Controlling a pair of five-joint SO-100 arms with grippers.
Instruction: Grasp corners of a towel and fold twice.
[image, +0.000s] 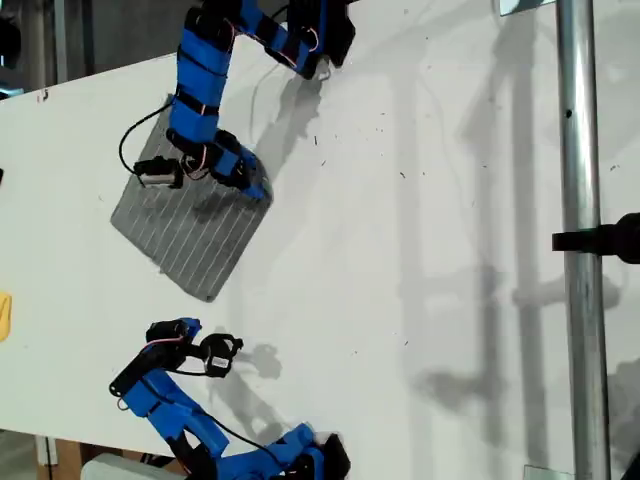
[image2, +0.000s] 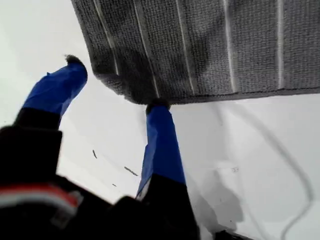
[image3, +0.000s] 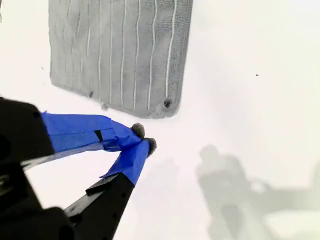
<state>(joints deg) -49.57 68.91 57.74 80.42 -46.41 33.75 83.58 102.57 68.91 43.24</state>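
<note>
The towel (image: 192, 220) lies flat on the table (image: 420, 250). My first gripper (image2: 116, 85) stands open at its corner (image2: 131, 92), one finger seemingly touching; slide under before pinching. My second gripper (image3: 143, 138) waits closed, apart from the towel.

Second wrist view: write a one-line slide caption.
Shut claw hovers over the white table, just short of the grey striped towel.
</note>
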